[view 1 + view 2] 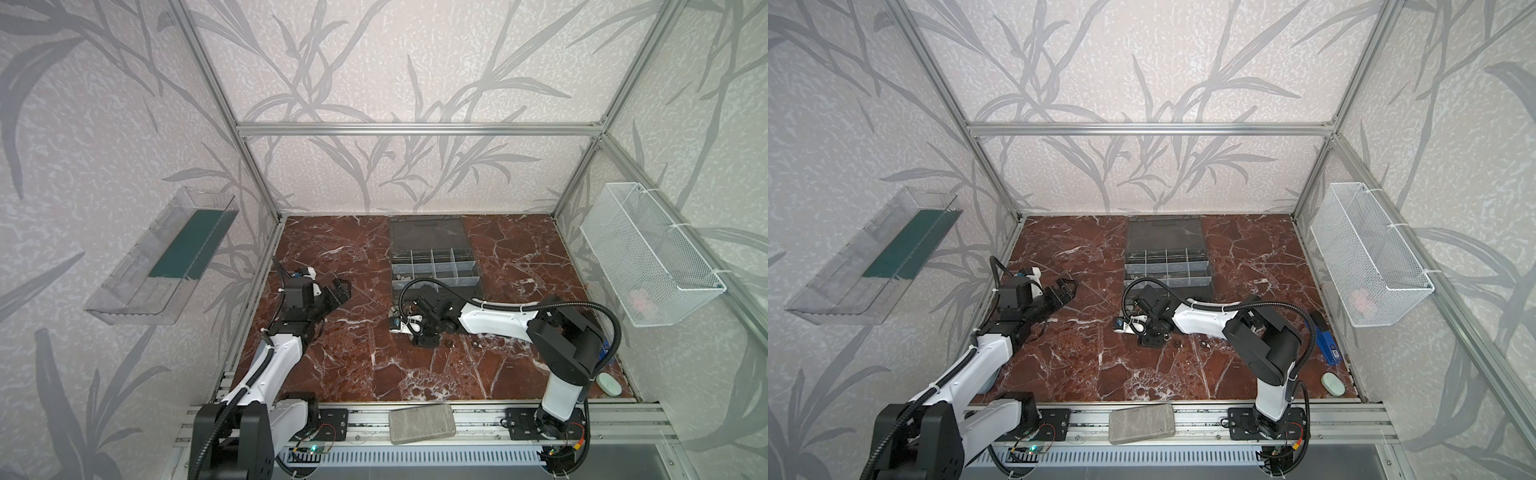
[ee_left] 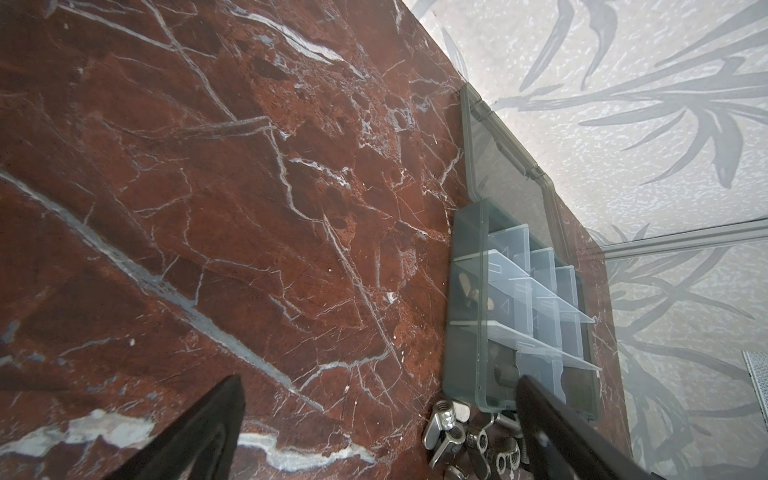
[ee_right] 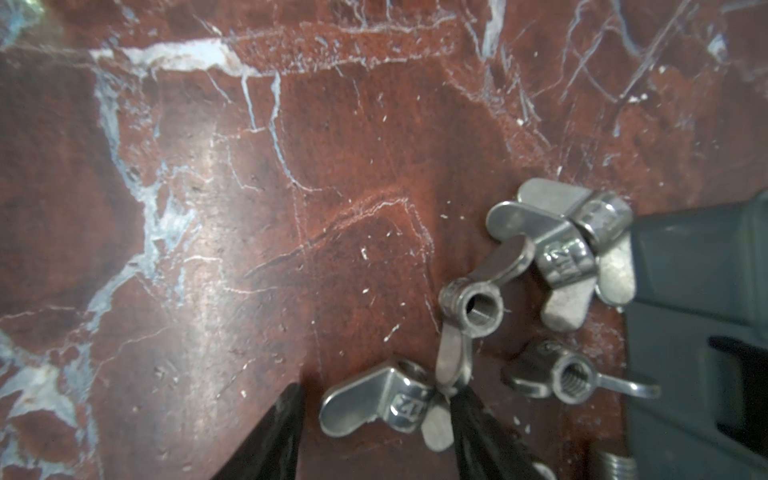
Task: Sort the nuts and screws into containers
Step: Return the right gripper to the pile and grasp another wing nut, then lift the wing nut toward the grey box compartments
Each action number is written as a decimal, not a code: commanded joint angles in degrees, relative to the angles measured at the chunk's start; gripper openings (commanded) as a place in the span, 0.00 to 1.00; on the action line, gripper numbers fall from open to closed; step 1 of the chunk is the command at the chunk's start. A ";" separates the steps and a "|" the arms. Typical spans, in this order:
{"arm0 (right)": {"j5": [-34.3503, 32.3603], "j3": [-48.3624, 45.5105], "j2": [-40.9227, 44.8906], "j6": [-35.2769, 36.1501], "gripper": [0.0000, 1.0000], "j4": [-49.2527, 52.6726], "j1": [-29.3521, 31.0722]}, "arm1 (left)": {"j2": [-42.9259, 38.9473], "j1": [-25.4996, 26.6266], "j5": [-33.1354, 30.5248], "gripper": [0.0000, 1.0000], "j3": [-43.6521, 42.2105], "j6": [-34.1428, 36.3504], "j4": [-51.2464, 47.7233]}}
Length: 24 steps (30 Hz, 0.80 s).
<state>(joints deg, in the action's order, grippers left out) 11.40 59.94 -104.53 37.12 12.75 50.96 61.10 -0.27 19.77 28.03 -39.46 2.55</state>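
The right claw (image 3: 376, 395), half open around one wing nut (image 3: 382, 409) on the marble table (image 3: 249, 208) by the organizer case (image 3: 698, 311), could pinch the neighbour wing nut (image 3: 471, 309) too and flick both away, while the left claw (image 1: 340, 291) hangs wide open, empty.

The left arm (image 1: 274, 353) is bent, the left pincer (image 2: 380, 378) spread wide. The right arm (image 1: 494, 318) reaches toward the middle, the right pincer (image 3: 376, 392) pointing down, half parted.

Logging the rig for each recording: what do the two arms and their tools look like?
The left arm and right arm match: white shell links, black joints, black ribbed conduit tied on with white ties. The left tool and right tool have black tapering fingers.
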 commanded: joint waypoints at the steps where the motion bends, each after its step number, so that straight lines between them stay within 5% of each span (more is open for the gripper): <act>1: -0.11 1.87 -1.68 -1.19 0.58 1.15 0.15 | -0.90 0.11 -0.52 0.99 -0.43 0.62 -0.49; 6: -0.96 3.06 -2.90 -2.97 0.56 1.99 0.19 | -1.13 0.18 -0.61 1.00 -0.61 0.68 -0.61; 24: -2.49 3.06 -3.21 -8.06 0.23 4.12 0.19 | -1.16 0.16 -0.81 1.00 -0.74 0.63 -0.17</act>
<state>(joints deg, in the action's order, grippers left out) 10.13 62.30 -106.83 30.59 14.24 50.94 60.80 -0.25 19.57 28.03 -39.18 2.55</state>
